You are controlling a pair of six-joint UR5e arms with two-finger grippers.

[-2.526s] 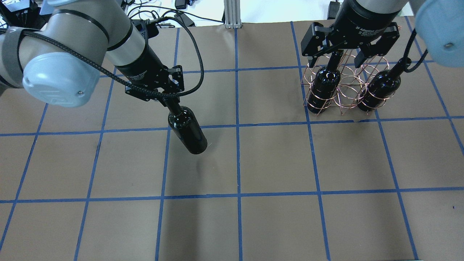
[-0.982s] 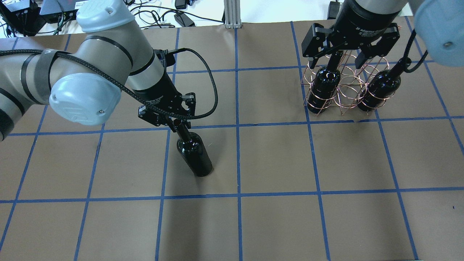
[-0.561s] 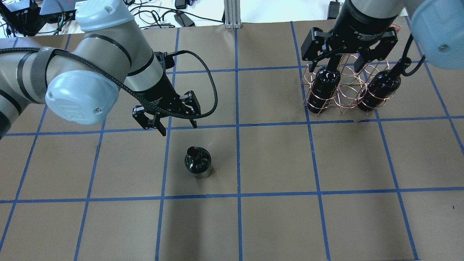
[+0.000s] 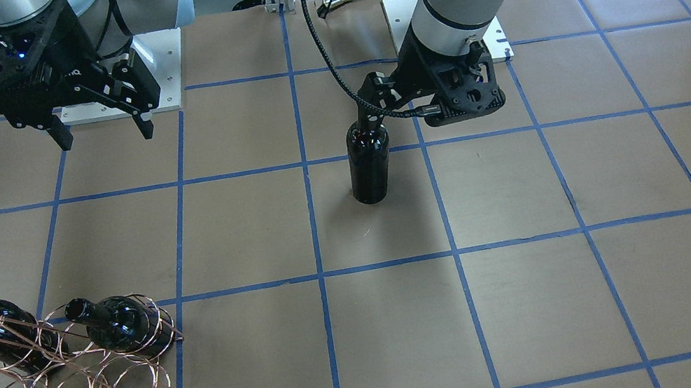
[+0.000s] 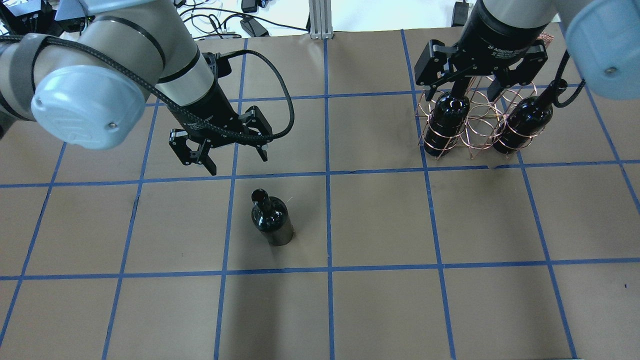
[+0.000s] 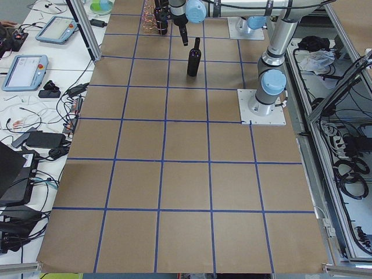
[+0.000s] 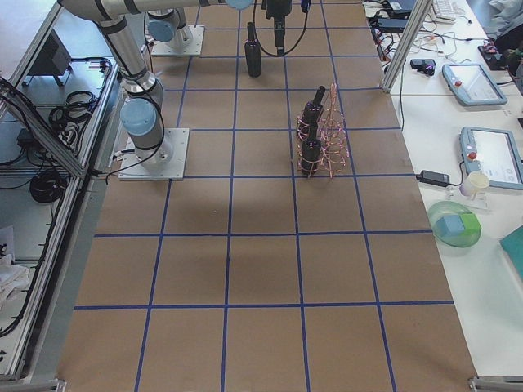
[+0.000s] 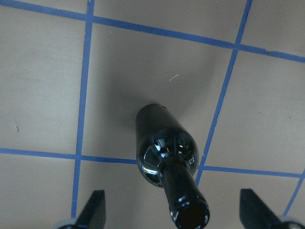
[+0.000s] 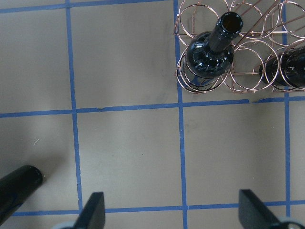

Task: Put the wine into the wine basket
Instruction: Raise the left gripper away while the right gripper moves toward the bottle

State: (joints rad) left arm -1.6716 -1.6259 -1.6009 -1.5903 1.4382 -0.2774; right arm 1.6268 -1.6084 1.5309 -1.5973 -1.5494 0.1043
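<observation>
Overhead view: high at the robot's side of the bench [image 5: 380,220], looks forward and down. Front-facing view: from the opposite side, steep down, so left and right are flipped against the overhead. The two side views sit far back at the bench ends and look along its length. Left wrist view: close, looks nearly straight down on the standing wine [image 8: 162,138]. Right wrist view: higher, looks down on the wine basket [image 9: 240,73], with the same wine at its lower-left corner. All four exterior views share both.

Overhead: right pincer [image 5: 461,95] covers far rings of wine basket [image 5: 479,131]. Right wrist view: wine [image 9: 16,191] cut off at lower-left edge.
</observation>
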